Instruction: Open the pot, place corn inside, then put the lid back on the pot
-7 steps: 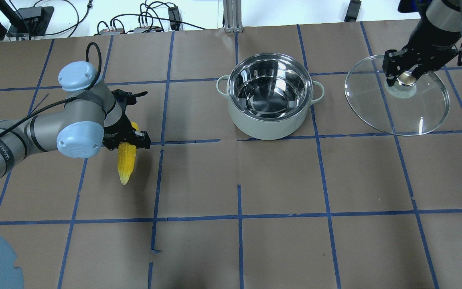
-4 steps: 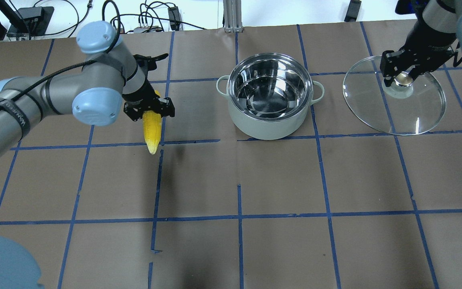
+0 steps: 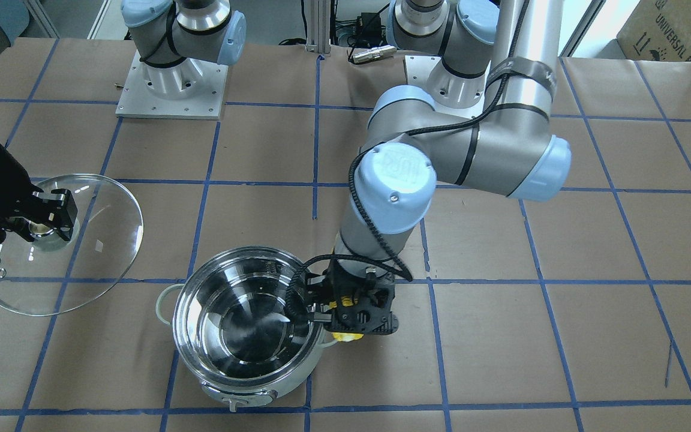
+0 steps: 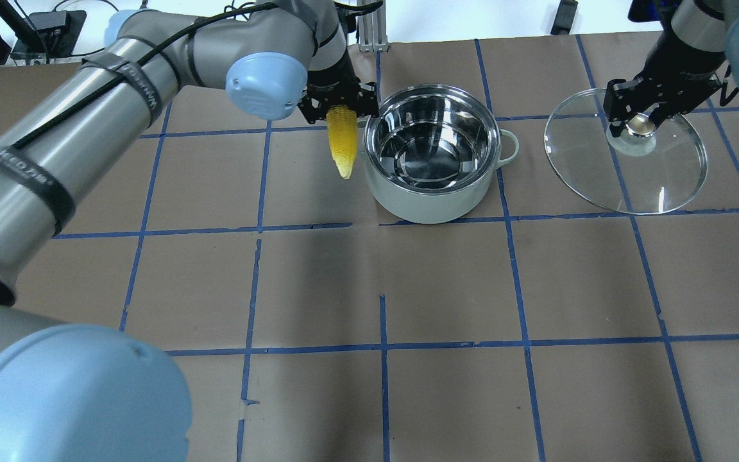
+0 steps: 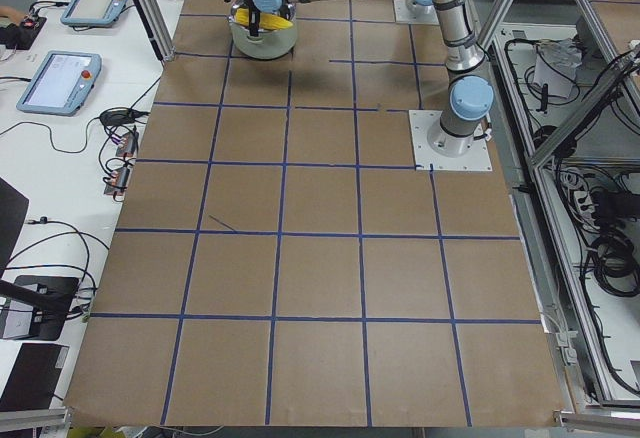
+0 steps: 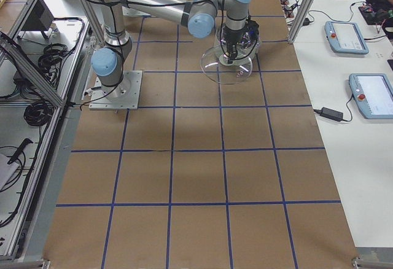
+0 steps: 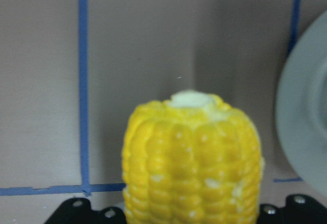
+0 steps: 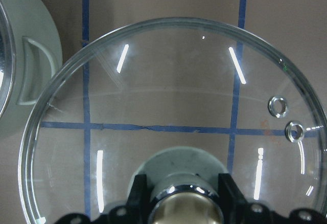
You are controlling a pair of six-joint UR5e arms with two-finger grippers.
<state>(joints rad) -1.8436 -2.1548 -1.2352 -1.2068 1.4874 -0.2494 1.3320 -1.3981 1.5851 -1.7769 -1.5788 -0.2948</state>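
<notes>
The pot (image 4: pixel 430 202) stands open and empty at the table's far middle; it also shows in the front view (image 3: pixel 249 327). My left gripper (image 4: pixel 339 114) is shut on the yellow corn (image 4: pixel 342 146), which hangs just outside the pot's left rim. The corn fills the left wrist view (image 7: pixel 191 162), and only a bit of it shows in the front view (image 3: pixel 345 336). My right gripper (image 4: pixel 636 122) is shut on the knob of the glass lid (image 4: pixel 658 179). It holds the lid to the right of the pot, apart from it. The lid also shows in the right wrist view (image 8: pixel 179 96).
The table is brown paper with a blue tape grid. Cables and boxes (image 4: pixel 228 32) lie beyond the far edge. The two arm bases (image 3: pixel 171 84) stand on the robot's side. Tablets (image 6: pixel 347 35) lie on a side table.
My left arm has carried the corn from the table's left side to the right and farther back, up to the pot's left rim. The right gripper with the lid has shifted slightly left.
</notes>
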